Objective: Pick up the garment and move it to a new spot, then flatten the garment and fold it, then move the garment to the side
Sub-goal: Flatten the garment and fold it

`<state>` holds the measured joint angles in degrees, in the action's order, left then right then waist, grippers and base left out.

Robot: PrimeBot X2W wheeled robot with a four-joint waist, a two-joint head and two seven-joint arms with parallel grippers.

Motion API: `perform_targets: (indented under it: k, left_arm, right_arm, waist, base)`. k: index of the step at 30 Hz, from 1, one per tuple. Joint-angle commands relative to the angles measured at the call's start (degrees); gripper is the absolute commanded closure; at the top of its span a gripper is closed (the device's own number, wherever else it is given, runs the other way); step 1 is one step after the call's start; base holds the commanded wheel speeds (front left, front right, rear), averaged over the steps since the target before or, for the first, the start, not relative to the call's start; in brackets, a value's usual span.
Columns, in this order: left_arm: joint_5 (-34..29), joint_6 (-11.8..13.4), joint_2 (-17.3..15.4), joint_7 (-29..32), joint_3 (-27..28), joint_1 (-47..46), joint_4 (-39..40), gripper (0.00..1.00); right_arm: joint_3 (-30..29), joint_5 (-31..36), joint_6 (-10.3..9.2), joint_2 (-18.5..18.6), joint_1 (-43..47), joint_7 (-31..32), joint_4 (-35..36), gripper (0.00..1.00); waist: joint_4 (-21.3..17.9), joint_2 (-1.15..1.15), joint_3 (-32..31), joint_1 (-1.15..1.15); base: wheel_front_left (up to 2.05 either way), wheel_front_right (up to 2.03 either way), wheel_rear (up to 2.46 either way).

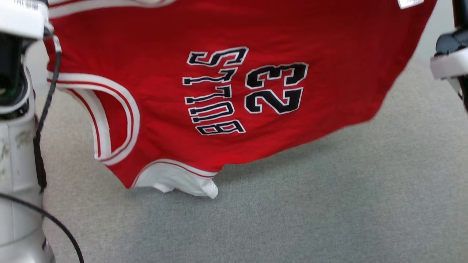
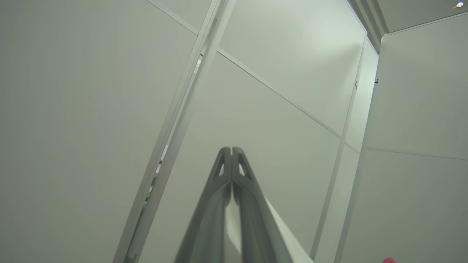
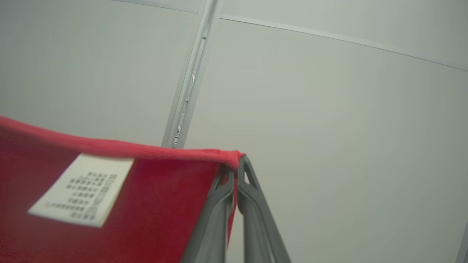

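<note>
1. I have the garment (image 1: 219,91), a red jersey with white trim, lifted and spread between both arms. It hangs sideways over the grey surface (image 1: 329,204).
2. The right claw (image 3: 237,164) is clamped tight on a red corner of the hem, next to the care label (image 3: 82,190). Gripping at a corner lets the cloth drop as one sheet.
3. The left claw (image 2: 231,151) is pressed closed. A pale strip sits pinched between its fingers, and I take that for the white trim at the shoulder end.
4. With the two holds far apart, the top edge is stretched nearly straight, which I judge pulls out most creases before laying down.
5. Only the lowest white-edged fold, near left, seems to touch the surface; the right side hangs clear.
6. I read this as the carrying step, with flattening and folding not yet done.
</note>
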<state>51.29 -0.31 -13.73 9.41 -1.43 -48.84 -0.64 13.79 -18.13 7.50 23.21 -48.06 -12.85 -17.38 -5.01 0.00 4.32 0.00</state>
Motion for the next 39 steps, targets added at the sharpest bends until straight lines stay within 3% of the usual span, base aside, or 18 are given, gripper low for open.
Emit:
perform_targets:
  k: [1, 8, 15, 22, 25, 30, 39]
  left_arm:
    - [-0.83, 0.07, -0.47, 0.2, -0.43, -2.46, -1.93, 1.0]
    - [-6.91, -1.01, -0.28, -4.03, -3.72, -18.59, -17.42, 1.0]
    - [-14.3, -3.97, 0.7, -15.63, -7.48, -38.96, -32.82, 1.0]
    - [-16.99, -6.69, 1.86, -23.77, -9.94, -53.54, -41.87, 1.0]
    - [-15.19, -7.14, 2.94, -24.54, -10.98, -54.2, -42.48, 1.0]
    - [-9.84, -7.24, 3.09, -24.6, -13.41, -48.09, -36.44, 1.0]
    - [-0.54, -7.19, -1.99, -24.63, -15.23, -24.77, -19.46, 1.0]
  right_arm:
    - [0.54, 0.42, -0.01, -0.21, -2.23, 0.42, -1.81, 1.0]
    - [2.12, 3.24, -0.02, -2.52, -17.29, 1.0, -15.79, 1.0]
    - [-0.11, 7.82, -0.02, -5.89, -35.72, -1.29, -29.08, 1.0]
    - [-5.78, 15.86, -0.02, -7.49, -48.96, -2.44, -33.07, 1.0]
    - [-6.84, 19.55, -0.02, -7.54, -49.42, -2.42, -32.21, 1.0]
    - [-9.02, 21.64, -0.02, -7.82, -45.3, -2.44, -31.78, 1.0]
    - [-9.38, 18.56, -0.02, -7.44, -28.36, -2.45, -24.86, 1.0]
  waist:
    - [0.21, 0.0, 2.3, 0.0]
    - [1.04, 0.0, 12.45, 0.0]
    - [1.42, 0.0, 25.13, 0.0]
    - [1.94, 0.0, 34.93, 0.0]
    - [3.39, 0.0, 37.33, 0.0]
    - [5.24, 0.0, 38.98, 0.0]
    - [6.01, 0.0, 33.85, 0.0]
  base:
    - [0.0, 0.0, 0.0]
    - [0.0, 0.0, 0.0]
    - [0.0, 0.0, 0.0]
    - [0.0, 0.0, 0.0]
    - [0.0, 0.0, 0.0]
    - [0.0, 0.0, 0.0]
    - [0.0, 0.0, 0.0]
